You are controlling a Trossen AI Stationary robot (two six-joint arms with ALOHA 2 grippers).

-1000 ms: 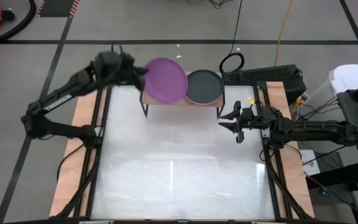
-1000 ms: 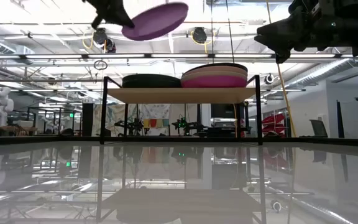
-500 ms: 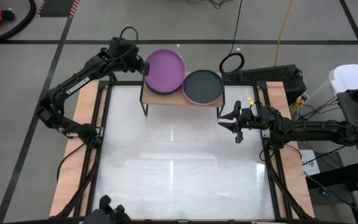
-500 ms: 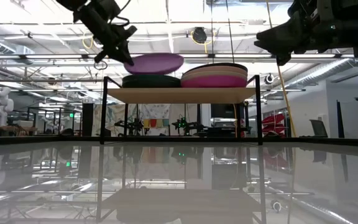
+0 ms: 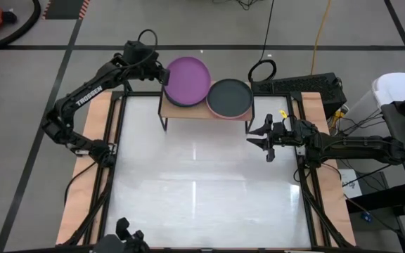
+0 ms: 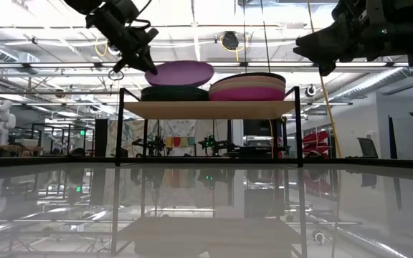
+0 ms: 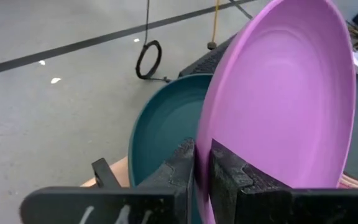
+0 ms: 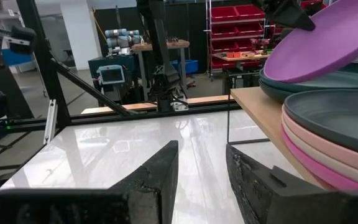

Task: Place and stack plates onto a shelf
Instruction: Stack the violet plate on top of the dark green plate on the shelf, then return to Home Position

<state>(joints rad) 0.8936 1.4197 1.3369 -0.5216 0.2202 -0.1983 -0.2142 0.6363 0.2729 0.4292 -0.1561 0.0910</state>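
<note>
Our left hand [image 5: 162, 72] grips the purple plate [image 5: 187, 77] by its 9 o'clock rim, holding it tilted just above the teal plate [image 7: 160, 130] on the shelf [image 6: 210, 109]. At the shelf's 3 o'clock sits a taller stack [image 6: 247, 87], charcoal on top. Our right hand [image 5: 260, 138] hangs open over the surface [image 5: 202, 190], near its 3 o'clock edge.

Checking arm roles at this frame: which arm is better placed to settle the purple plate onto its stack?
Left. The left gripper grips the purple plate at its rim, just above the dark teal plate on the shelf. The right gripper hangs open, away from both stacks.
</note>
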